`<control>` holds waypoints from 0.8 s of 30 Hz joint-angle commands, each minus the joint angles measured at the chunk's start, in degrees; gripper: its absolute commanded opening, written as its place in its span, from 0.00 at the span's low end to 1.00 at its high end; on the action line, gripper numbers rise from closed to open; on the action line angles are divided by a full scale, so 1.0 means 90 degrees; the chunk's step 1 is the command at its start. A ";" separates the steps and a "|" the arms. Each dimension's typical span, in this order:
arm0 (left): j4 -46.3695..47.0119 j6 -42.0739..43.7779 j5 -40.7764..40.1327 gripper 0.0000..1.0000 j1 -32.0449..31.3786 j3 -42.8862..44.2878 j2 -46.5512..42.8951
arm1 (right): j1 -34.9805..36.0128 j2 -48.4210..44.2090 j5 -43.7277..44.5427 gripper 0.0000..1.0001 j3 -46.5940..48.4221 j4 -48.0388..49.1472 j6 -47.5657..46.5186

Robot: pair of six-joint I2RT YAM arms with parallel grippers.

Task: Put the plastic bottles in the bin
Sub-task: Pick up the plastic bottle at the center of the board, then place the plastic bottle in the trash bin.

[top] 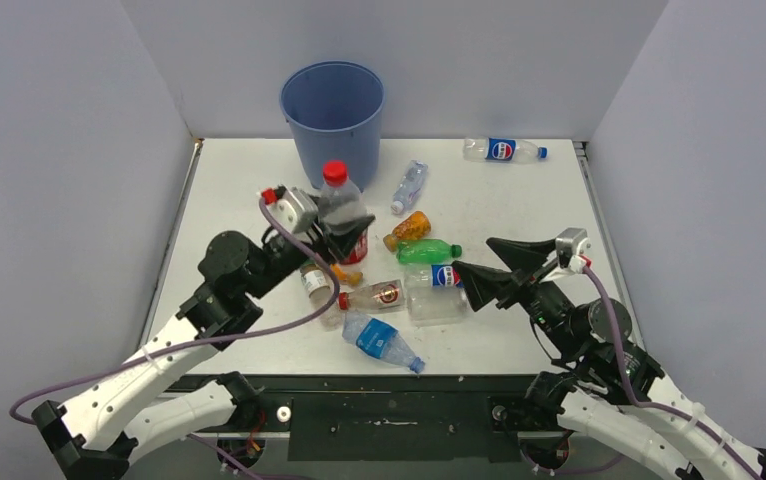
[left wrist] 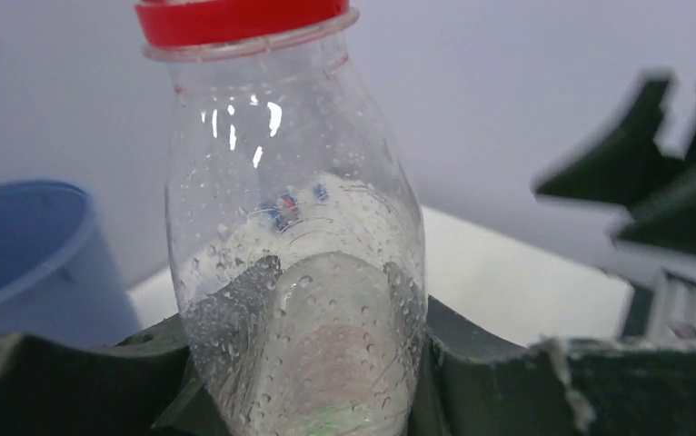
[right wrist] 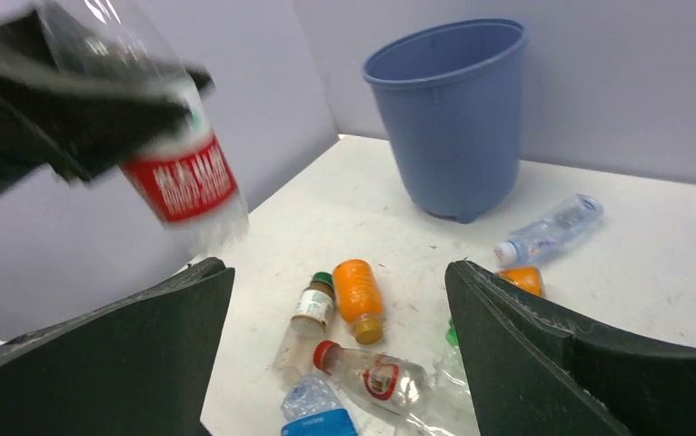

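Closest to the arms' bases, a blue-labelled bottle [top: 384, 340] is lying on the table [top: 529, 200]. Just beyond it a heap is waiting: a red-capped clear bottle [top: 374, 295] on its side, a crumpled Pepsi bottle [top: 437, 288], another clear bottle, a small brown-labelled bottle [top: 314, 282] and a little orange bottle [top: 347, 272] partly under the left arm. The right gripper [top: 472, 253] is hovering beside the crumpled Pepsi bottle with its jaws spread wide and nothing between them (its wrist view is showing only table and loose bottles through the gap). A green bottle [top: 427, 252] and a larger orange bottle [top: 407, 228] are lying just past it.

Farther in, the left gripper [top: 344, 228] is clamping a red-labelled bottle [top: 339, 198] around its body. The bottle is upright with its red cap on top, raised off the table, near the bin [top: 332, 110] but not over its mouth. A clear pale-labelled bottle [top: 409, 187] is resting near the bin's base, and a far Pepsi bottle [top: 504, 150] is lying well apart at the back right.

The job looks to be in its early part. Ten bottles are lying on the table and one is in hand. No bottle is showing inside the bin, though its floor is hidden. What is left, as I judge it, is dropping the held bottle in and then clearing the rest.
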 commanded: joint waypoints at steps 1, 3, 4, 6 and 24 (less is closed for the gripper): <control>0.1489 0.0101 -0.1203 0.00 0.0721 0.1383 0.0977 | 0.0028 -0.0369 0.1158 0.90 -0.0829 0.0190 0.0319; 0.1758 -0.0294 -0.1096 0.00 0.1363 0.1988 0.1549 | 0.0031 -0.0489 0.1388 0.90 -0.1083 0.0226 0.0475; 0.1946 -0.0587 -0.1118 0.00 0.1729 0.2242 0.1796 | 0.0027 -0.0528 0.1514 0.90 -0.1182 0.0227 0.0553; 0.2517 -0.1292 -0.1158 0.00 0.2407 0.2717 0.2336 | 0.0031 -0.0617 0.1694 0.90 -0.1384 0.0268 0.0644; 0.3422 -0.1106 -0.0351 0.00 0.4023 0.5901 0.6687 | 0.0031 -0.0480 0.1762 0.90 -0.2175 0.0782 0.0764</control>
